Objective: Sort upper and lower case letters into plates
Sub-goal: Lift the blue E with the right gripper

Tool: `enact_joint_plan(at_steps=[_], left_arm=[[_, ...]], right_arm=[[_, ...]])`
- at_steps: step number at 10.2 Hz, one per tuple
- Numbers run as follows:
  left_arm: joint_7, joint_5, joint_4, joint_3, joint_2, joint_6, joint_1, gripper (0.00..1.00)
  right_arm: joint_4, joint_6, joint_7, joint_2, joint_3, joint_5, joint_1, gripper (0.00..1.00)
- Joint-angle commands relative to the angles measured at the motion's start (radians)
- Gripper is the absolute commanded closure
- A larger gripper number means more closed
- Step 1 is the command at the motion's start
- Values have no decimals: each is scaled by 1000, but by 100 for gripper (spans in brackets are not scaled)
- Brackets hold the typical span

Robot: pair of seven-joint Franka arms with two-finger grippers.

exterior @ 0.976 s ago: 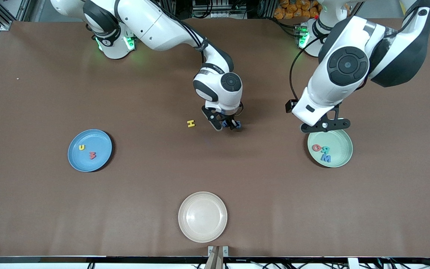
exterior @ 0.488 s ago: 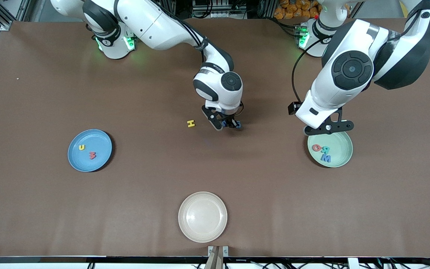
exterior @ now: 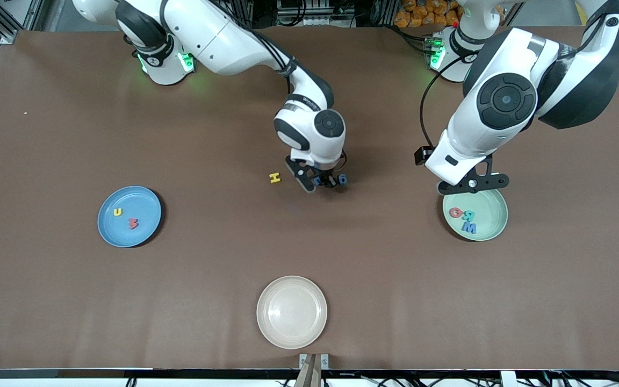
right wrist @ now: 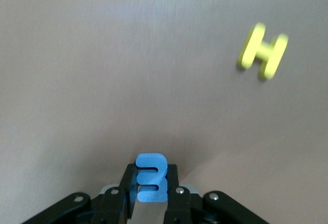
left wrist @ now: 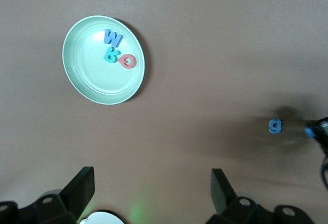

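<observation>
Right gripper (right wrist: 150, 196) clamps blue letter (right wrist: 150, 177) near yellow H (exterior: 274, 178).

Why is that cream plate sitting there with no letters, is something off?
Nothing looks spilled or broken. The cream plate simply holds no letters, while the blue plate and mint plate do. The right gripper pinches a small blue letter.

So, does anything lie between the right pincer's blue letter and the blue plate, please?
Only the flat yellow H beside the right pincer; the held blue letter should pass over it toward the blue plate. Left pincer waits near the green plate.
</observation>
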Motion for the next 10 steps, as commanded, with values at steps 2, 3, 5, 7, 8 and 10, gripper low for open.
enact_joint_plan(at_steps=[2,3,5,7,8,10], left_arm=[[11,-22,0,7,-12,8,-3,0],[6,-23,0,7,-12,8,-6,0],[5,-25,0,7,-12,8,-8,0],[-62,-29,4,40,-9,7,-77,0],[-64,-31,4,42,-4,8,-98,0],[-72,-25,2,45,14,28,-155,0]], right_arm=[[6,-172,-195,-7,45,13,-124,100],[37,-237,-252,-7,68,19,-170,100],[66,-353,-364,-11,82,19,-235,100],[66,-458,-500,-37,82,19,-299,100],[66,-495,-566,-66,81,19,-336,100],[55,-512,-686,-102,76,16,-405,100]])
